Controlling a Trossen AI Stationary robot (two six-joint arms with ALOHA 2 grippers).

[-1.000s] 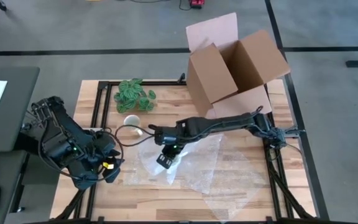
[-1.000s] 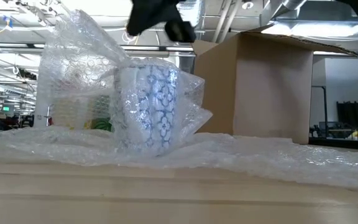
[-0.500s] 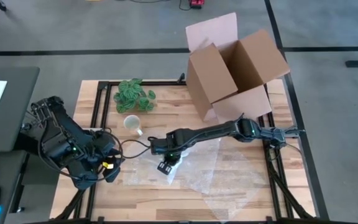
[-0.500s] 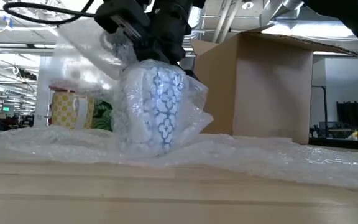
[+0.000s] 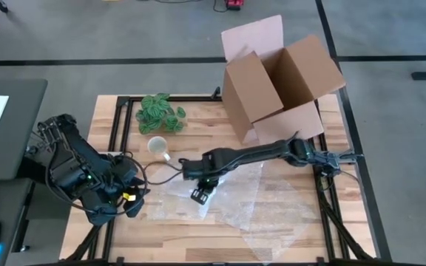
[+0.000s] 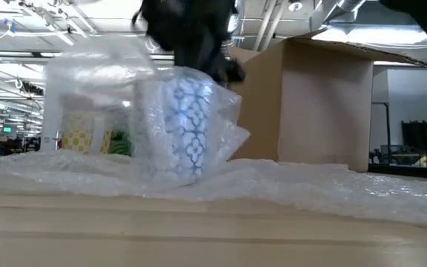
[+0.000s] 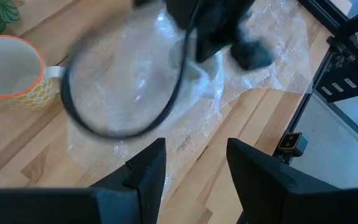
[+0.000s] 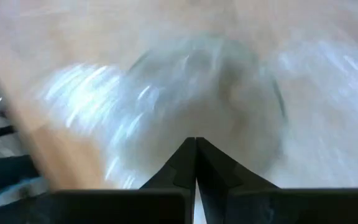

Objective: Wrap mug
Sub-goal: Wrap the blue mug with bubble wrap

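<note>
A white mug with a blue pattern point(image 6: 187, 126) stands upright on the table, swathed in a clear bubble wrap sheet point(image 5: 268, 193) that spreads out under it. My right gripper point(image 6: 199, 55) hangs just over the mug's top, shut, reaching in from the table's right side point(image 5: 200, 193). A flap of the wrap point(image 6: 98, 74) stretches out roughly level from under it. My left gripper point(image 7: 191, 173) waits open at the table's near left corner point(image 5: 130, 198), touching nothing. My right gripper comes from above, pointing down, its fingertips point(image 8: 196, 144) shut together at the wrap over the mug's top point(image 6: 191, 73). Blur hides the exact spot, and how many layers it has cannot be told. The mug stays standing on the table under it.
A yellow mug with an orange rim point(image 5: 156, 145) stands left of the wrapped one, with a green plant point(image 5: 160, 114) behind it. An open cardboard box point(image 5: 279, 81) fills the far right. A black cable point(image 7: 79, 118) loops over the wrap.
My right gripper came down onto the top of the wrapped mug, then rose a little. The flap of wrap that stood upright beside the mug now lies lower and more level. The mug has kept its place.
</note>
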